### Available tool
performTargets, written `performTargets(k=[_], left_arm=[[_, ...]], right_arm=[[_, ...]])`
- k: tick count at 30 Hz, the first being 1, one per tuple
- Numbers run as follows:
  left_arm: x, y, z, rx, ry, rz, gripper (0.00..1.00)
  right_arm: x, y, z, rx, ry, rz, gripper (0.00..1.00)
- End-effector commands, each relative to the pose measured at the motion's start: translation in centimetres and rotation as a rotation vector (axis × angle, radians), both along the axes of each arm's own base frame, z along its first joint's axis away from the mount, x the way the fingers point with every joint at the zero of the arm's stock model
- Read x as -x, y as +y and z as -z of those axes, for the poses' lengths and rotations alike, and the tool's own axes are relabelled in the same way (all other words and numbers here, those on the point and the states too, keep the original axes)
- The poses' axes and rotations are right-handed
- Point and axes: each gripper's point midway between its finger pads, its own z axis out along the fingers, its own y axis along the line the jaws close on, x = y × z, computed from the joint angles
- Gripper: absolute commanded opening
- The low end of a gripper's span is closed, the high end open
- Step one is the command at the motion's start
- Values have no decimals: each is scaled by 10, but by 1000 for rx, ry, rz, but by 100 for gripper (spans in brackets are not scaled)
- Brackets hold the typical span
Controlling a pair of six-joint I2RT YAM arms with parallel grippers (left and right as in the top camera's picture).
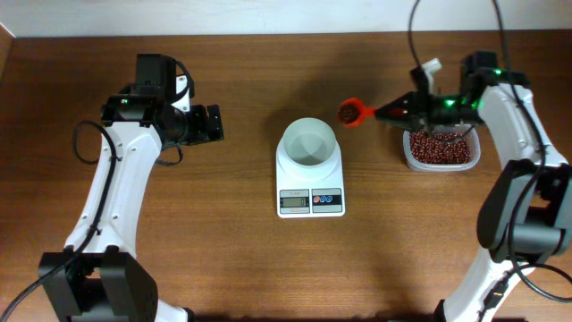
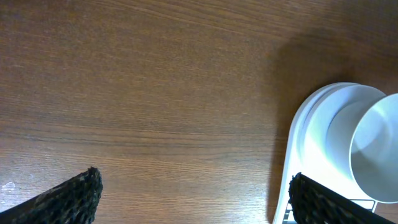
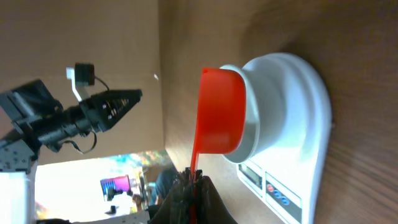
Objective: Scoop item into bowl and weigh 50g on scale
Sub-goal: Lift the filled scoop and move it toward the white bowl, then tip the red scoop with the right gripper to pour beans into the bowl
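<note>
While right gripper grips scoop, scoop hangs short of bowl rim.

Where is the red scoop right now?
In the overhead view, the scoop, loaded with beans, is held by the right gripper, between the bowl on the scale and the tub.
</note>
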Motion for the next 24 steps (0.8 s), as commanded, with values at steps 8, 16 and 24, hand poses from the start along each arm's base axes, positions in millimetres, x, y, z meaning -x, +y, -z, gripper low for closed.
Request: performTargets(k=[8, 16, 24], left_arm=[[1, 1, 4, -3, 12, -4, 99], [1, 1, 4, -3, 12, -4, 99], [1, 1, 4, -3, 12, -4, 99]], right_arm=[[-1, 46, -5, 1, -92, -107, 4], [-6, 50, 0, 104, -57, -86, 4], [-15, 54, -19, 327, -113, -91, 4]])
